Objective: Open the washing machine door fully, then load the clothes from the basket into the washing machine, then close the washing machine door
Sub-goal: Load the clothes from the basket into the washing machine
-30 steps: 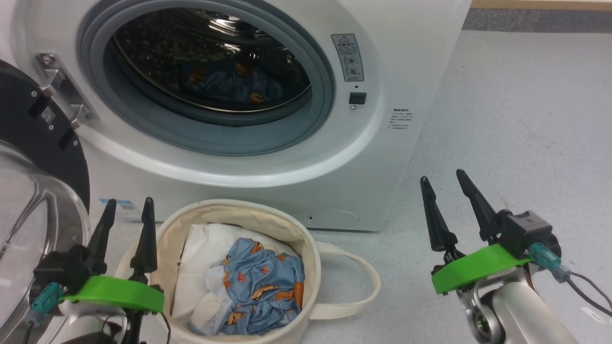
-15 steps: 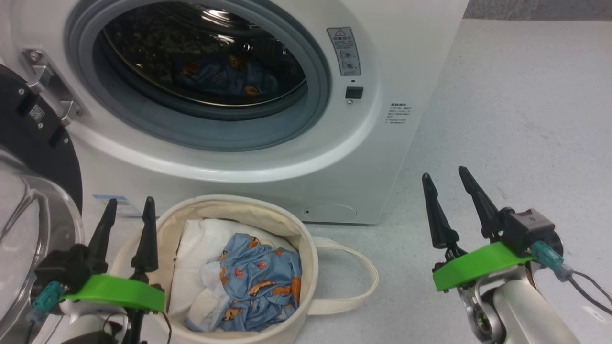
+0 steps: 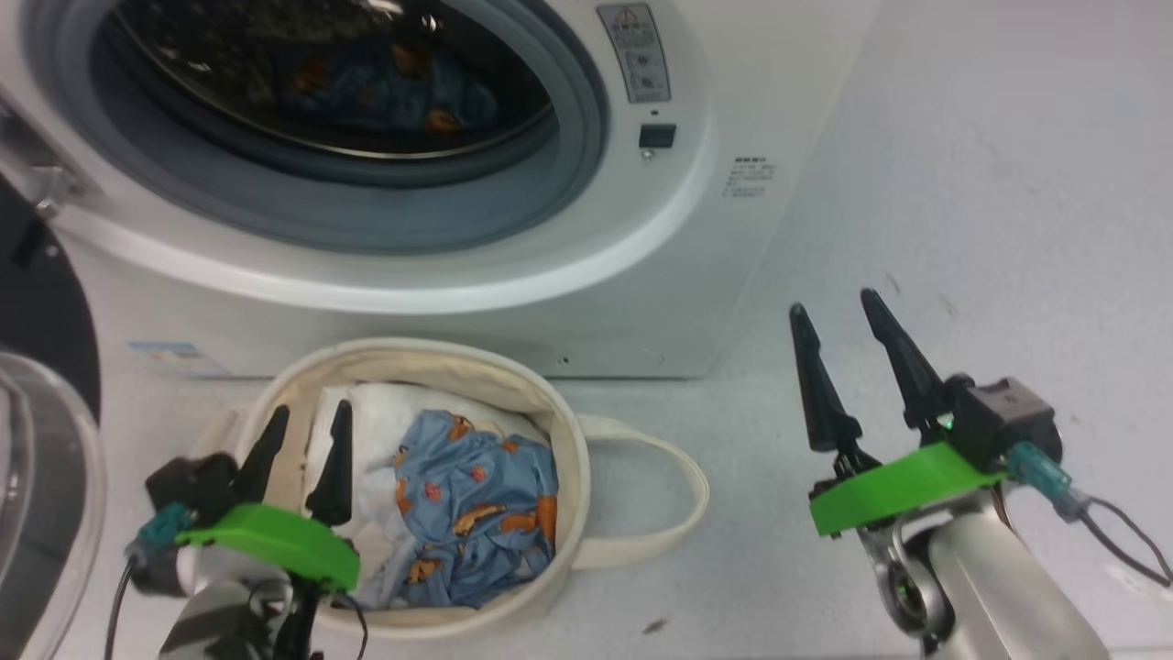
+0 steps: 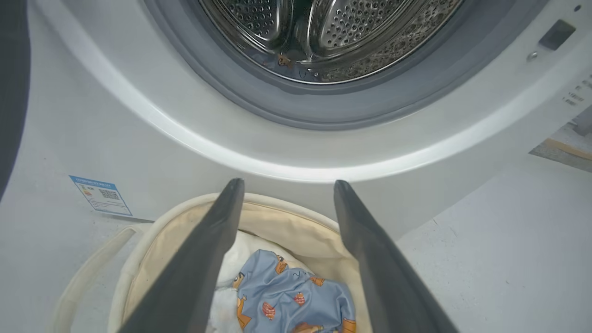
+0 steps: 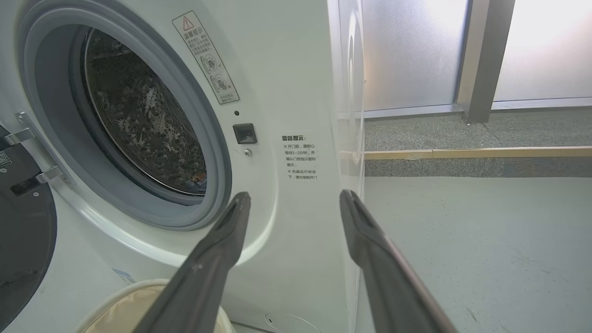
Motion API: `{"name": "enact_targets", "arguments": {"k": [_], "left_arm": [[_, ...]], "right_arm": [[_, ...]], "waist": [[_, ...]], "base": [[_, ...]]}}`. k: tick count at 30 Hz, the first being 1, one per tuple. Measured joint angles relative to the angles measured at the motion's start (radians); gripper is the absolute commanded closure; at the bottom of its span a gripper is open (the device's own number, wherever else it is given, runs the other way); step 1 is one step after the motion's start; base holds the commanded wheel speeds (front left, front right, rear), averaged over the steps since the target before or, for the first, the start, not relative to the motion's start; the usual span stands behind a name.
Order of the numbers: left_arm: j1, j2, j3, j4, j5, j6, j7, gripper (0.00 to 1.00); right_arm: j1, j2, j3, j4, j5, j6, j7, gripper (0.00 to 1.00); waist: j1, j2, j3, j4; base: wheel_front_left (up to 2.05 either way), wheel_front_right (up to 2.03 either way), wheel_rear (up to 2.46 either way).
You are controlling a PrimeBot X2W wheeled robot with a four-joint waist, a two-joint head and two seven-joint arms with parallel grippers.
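The washing machine (image 3: 660, 266) fills the top of the head view with its door (image 3: 37, 321) swung open at the left. A light blue bear-print garment (image 3: 367, 82) lies in the steel drum (image 4: 323, 37). On the floor in front stands the cream basket (image 3: 431, 353), holding more bear-print clothes (image 3: 476, 504). My left gripper (image 3: 310, 410) hangs open over the basket's left rim, empty; its wrist view looks past the gripper (image 4: 287, 182) down on the clothes (image 4: 296, 300). My right gripper (image 3: 833, 304) stands open and empty over the floor, right of the machine's corner.
A plain white padded cloth (image 3: 385, 412) lies under the clothes in the basket. One loop handle (image 3: 678, 495) sticks out to the right. A blue label (image 4: 101, 195) sits low on the machine front. Grey floor (image 3: 1008, 183) stretches away to the right.
The camera has tilted down, so the machine sits higher in view. My left gripper has moved right, from beside the basket to over its left rim. The right gripper has hardly moved.
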Motion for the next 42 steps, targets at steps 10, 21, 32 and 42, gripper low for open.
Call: {"name": "enact_targets", "arguments": {"k": [10,21,32,42], "left_arm": [[-0.179,0.003,-0.092,0.267,-0.031,0.000,0.000,0.00],[-0.322,0.004,-0.193,0.450,-0.009,0.000,0.000,0.00],[-0.450,-0.016,-0.305,0.588,0.006,0.000,0.002,0.00],[-0.515,-0.019,-0.349,0.627,-0.026,0.021,0.131,0.00]], "right_arm": [[-0.101,-0.002,0.015,-0.035,-0.027,0.000,0.000,0.00],[-0.131,-0.013,-0.035,-0.073,-0.057,0.000,0.000,0.00],[-0.141,-0.019,-0.114,-0.146,-0.098,0.000,0.000,0.00],[-0.139,-0.022,-0.154,-0.196,-0.124,0.000,0.000,0.00]], "waist": [[0.0002,0.0000,0.151,-0.041],[0.0002,0.0000,0.321,-0.073],[0.0000,-0.0001,0.467,-0.091],[-0.0001,-0.0001,0.553,-0.101]], "base": [[0.00,0.00,0.00],[0.00,0.00,0.00],[0.00,0.00,0.00],[0.00,0.00,0.00]]}}
